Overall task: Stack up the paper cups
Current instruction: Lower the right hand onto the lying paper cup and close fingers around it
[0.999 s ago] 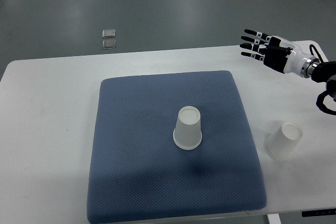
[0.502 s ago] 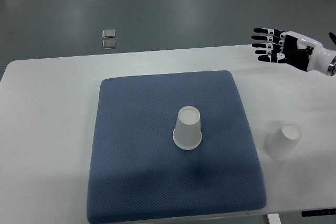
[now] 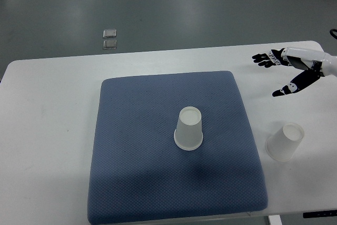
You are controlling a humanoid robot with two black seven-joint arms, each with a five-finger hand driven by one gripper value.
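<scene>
Right hand (image 3: pixel 293 70) hovers with fingers spread wide, empty, above bare table beyond the cup (image 3: pixel 285 142) on the table (image 3: pixel 47 130); another cup (image 3: pixel 188 128) stands upside down on the mat (image 3: pixel 131 130).

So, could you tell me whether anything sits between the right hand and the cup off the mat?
Nothing visible does. The right hand is open above bare table, and the cup stands nearer the camera, with only tabletop between them.

Your right hand (image 3: pixel 291 69), fingers spread and empty, hovers over the bench (image 3: pixel 47 130) near its far right corner, with bare surface between it and the paper cup on the bench (image 3: pixel 285 142) nearer you. The paper cup on the mat (image 3: pixel 188 128) stands alone mid-mat (image 3: pixel 131 156), open on all sides.
</scene>
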